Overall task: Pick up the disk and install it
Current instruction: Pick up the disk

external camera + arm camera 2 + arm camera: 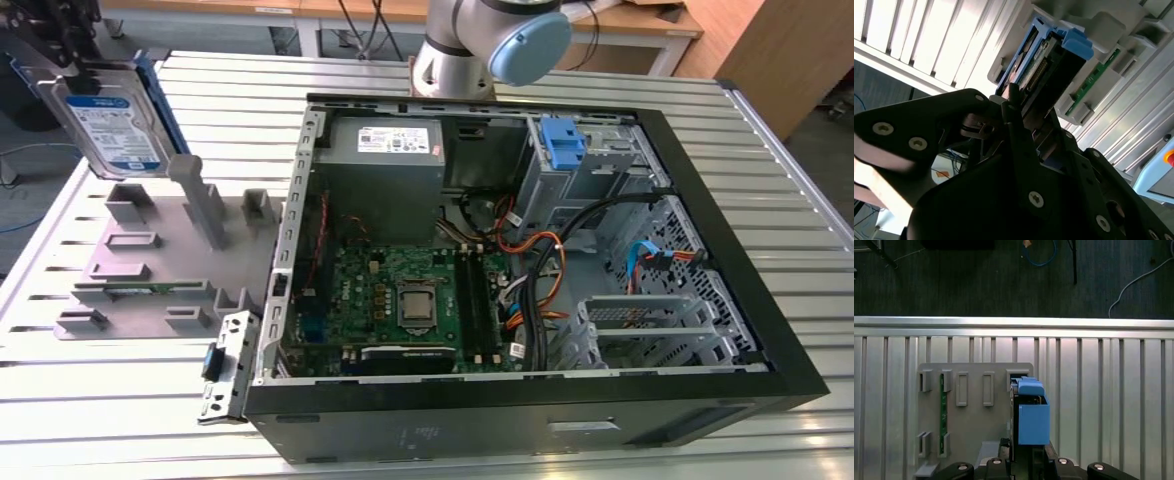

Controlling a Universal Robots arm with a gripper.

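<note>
- Gripper [80,60] [1031,107] [1029,462] is clenched on the disk [114,115] [1036,67] [1033,415], with its dark fingers [1013,100] pressed against the drive's two broad faces.
- The disk hangs straight down from the gripper, standing on edge. In the exterior view its white-and-blue label faces the camera and the blue carrier frame runs along its edges.
- Directly beneath the gripper lies a grey slotted fixture [134,260] [1104,30] [971,415]. The disk is over one of its slots, and whether its lower edge touches the fixture's tall post cannot be told.
- A green memory stick [1094,77] [943,410] stands in another slot of that fixture, apart from the gripper.
- The fixture rests on a slatted aluminium table [107,420].
- Well away from the gripper, past the fixture, the open computer case [747,270] lies on its side on the same table.
- Inside the case are the power supply [387,150], the motherboard [400,300] and a blue latch [563,140] at the drive bay.
</note>
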